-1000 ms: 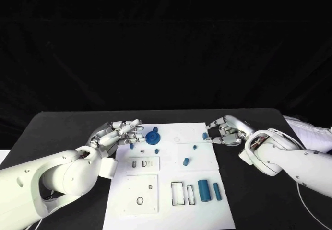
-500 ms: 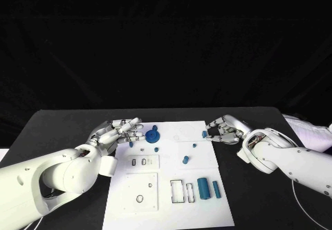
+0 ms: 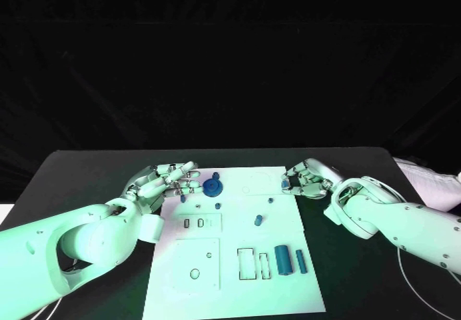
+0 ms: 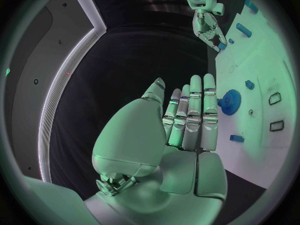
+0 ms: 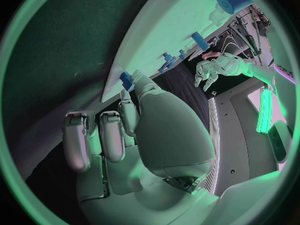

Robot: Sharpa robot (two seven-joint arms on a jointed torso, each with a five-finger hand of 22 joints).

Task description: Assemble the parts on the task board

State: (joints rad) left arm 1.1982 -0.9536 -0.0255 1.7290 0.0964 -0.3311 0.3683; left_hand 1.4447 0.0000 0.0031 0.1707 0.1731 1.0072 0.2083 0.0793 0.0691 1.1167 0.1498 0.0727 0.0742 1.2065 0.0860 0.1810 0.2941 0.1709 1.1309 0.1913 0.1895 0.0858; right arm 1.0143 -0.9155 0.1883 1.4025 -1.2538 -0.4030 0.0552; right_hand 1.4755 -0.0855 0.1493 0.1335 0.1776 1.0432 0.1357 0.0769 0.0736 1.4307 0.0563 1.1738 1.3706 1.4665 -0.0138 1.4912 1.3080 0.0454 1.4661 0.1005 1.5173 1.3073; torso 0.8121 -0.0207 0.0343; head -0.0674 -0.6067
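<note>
Left hand [image 3: 165, 180] spread beside the task board [image 3: 230, 280]; right hand [image 3: 308, 179] reaches around a blue part [image 3: 286, 183].

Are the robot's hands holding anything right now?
The right hand has its fingertips around a small blue part at the task board edge, not yet gripping it. The left hand holds nothing, its fingers straight.

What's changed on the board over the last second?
Little. The right robot hand, reaching around a small blue part, has edged slightly inward at the task board's right edge. The left robot hand still hovers open beside the blue gear. Nothing on the board has shifted.
</note>
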